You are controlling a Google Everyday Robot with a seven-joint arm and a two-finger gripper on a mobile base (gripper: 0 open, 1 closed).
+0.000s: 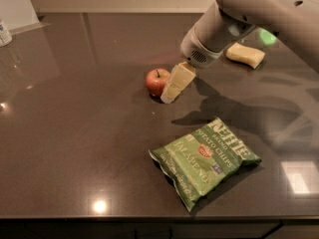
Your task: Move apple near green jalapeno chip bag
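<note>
Camera view: the small round red apple (156, 81) lies apart from the flat green foil jalapeno chip bag (204, 161). The pale gripper (172, 91) sits just beside the apple, whether open or closed I cannot tell. Grasping and carrying remain.

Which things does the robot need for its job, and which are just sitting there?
For the job:
- apple
- green jalapeno chip bag, nearer the front edge
- gripper, close beside the apple

Just lying about:
- pale yellow sponge, at the back behind the arm
- small white container, at the far edge of the counter
</note>
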